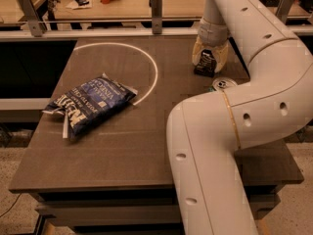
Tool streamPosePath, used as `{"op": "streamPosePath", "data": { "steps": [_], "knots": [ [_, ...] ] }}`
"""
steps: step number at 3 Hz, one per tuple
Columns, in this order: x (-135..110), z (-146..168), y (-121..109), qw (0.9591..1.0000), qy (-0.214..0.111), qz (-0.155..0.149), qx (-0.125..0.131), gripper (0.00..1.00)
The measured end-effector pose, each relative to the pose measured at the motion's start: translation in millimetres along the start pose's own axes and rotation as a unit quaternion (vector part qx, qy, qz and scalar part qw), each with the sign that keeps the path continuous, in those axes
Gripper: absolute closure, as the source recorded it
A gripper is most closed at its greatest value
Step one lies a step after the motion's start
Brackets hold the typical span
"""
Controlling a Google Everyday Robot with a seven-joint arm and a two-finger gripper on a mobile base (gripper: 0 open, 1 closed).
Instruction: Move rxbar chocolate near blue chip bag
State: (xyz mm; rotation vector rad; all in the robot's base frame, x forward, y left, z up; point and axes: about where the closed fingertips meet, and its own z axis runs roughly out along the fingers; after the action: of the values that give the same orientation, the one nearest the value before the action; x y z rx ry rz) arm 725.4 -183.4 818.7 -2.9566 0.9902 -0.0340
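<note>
rxbar chocolate (205,63), judged light, thin and slick-wrapped, is between the open fingers of the tool (209,69) near the table (122,151) far-right edge, blue chip bag (90,104) well apart by the left edge.

Robot lab: railed test table (122,151), gripper (206,66) at its far right.

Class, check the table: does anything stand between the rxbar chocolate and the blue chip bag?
Nothing visible does. The hand is at the rxbar chocolate, far right; only a flat white arc marks the tabletop toward the blue chip bag.
</note>
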Motion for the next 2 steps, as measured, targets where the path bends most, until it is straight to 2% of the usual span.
{"op": "streamPosePath", "data": {
  "steps": [2],
  "knots": [
    [-0.4,-1.1,0.3,1.0000,0.000,0.000,0.000,0.58]
  ]
}}
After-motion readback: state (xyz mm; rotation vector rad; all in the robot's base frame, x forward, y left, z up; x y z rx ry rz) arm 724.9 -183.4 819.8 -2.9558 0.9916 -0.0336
